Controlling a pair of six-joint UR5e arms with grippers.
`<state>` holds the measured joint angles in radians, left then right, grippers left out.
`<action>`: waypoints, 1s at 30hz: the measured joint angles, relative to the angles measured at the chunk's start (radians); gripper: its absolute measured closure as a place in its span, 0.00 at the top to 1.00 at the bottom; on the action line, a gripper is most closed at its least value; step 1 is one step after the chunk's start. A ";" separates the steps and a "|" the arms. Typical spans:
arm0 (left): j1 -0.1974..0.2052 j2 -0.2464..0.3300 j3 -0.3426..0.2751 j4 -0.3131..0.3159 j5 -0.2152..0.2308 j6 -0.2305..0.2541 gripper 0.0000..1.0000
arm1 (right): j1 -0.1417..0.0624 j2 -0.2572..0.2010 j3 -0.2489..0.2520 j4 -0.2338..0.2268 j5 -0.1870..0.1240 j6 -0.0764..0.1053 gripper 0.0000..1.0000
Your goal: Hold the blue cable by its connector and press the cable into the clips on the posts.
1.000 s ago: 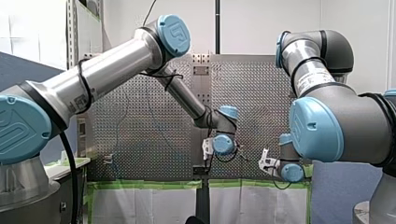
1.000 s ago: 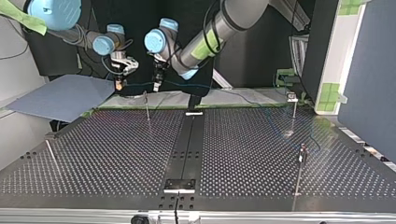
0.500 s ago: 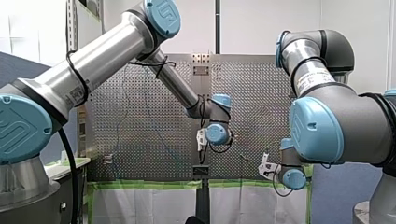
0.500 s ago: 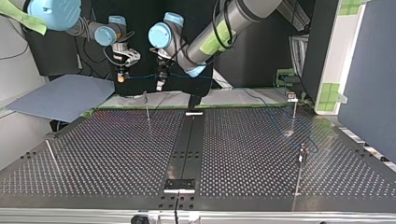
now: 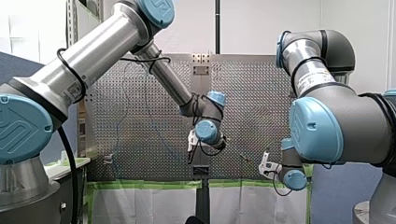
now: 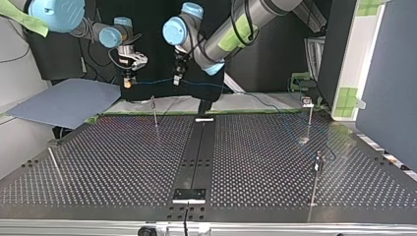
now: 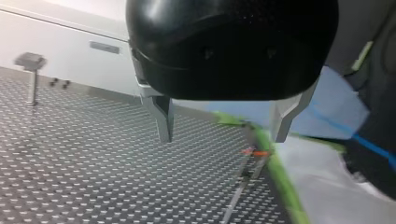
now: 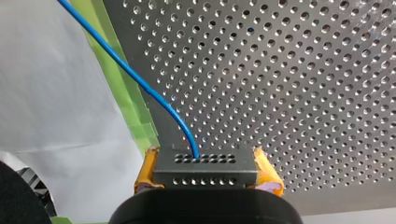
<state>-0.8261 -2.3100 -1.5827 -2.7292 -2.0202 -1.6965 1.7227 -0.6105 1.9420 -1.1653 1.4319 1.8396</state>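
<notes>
My right tool (image 8: 208,173) clamps the dark connector (image 8: 205,163) between yellow pads (image 8: 268,175); the blue cable (image 8: 140,84) leaves it, crossing the surface's (image 8: 303,70) green-taped edge. Farther along that edge my left tool (image 7: 223,128) hangs open, metal fingers (image 7: 163,119) apart, gripping nothing.

The surface (image 6: 123,167) lies open on both sides of its centre rail (image 6: 196,147), so a gripper could sweep low over most of it. In the way stand a thin post (image 6: 155,112) just beside the rail's far end, a leaning post (image 6: 54,164) well out on that same side, and a far post (image 6: 310,118) and a near post (image 6: 316,172) well off on the rail's other side. Above the rail's far end the blue cable (image 6: 152,81) stretches from the connector (image 8: 205,168) in my right gripper (image 6: 128,83) past my left gripper (image 6: 176,81) toward the far post, barring passage there.
</notes>
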 joint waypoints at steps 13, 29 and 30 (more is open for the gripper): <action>0.019 0.000 0.043 -0.115 0.069 -0.011 1.00 | 0.006 0.000 -0.008 -0.001 -0.018 0.003 0.00; 0.065 -0.012 0.161 -0.257 0.126 -0.052 1.00 | 0.009 0.000 -0.013 0.006 -0.019 0.009 0.00; 0.065 -0.018 0.168 -0.264 0.130 -0.055 1.00 | 0.009 0.000 -0.014 0.006 -0.019 0.010 0.00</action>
<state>-0.7608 -2.3277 -1.4151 -2.9936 -1.8900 -1.7512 1.7317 -0.6101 1.9283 -1.1591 1.4129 1.8501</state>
